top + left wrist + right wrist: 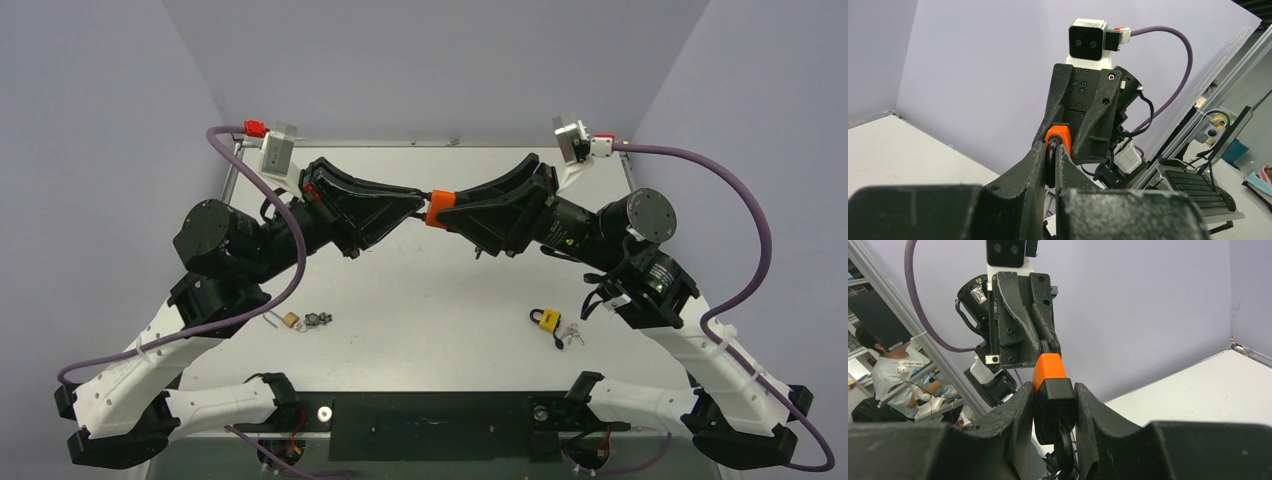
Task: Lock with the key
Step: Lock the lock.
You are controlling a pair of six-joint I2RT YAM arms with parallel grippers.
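An orange and black padlock is held in mid-air above the middle of the table, between both grippers. My left gripper is shut on its black shackle; the orange body shows just past my left fingertips. My right gripper is shut on the padlock's black end, with the orange part beyond it. A black key sticks out of the black end toward the right wrist camera, between my right fingers. Nothing grips the key.
A yellow padlock with keys lies on the table at the front right. A small brass padlock and a key bunch lie at the front left. Purple walls enclose the table on three sides.
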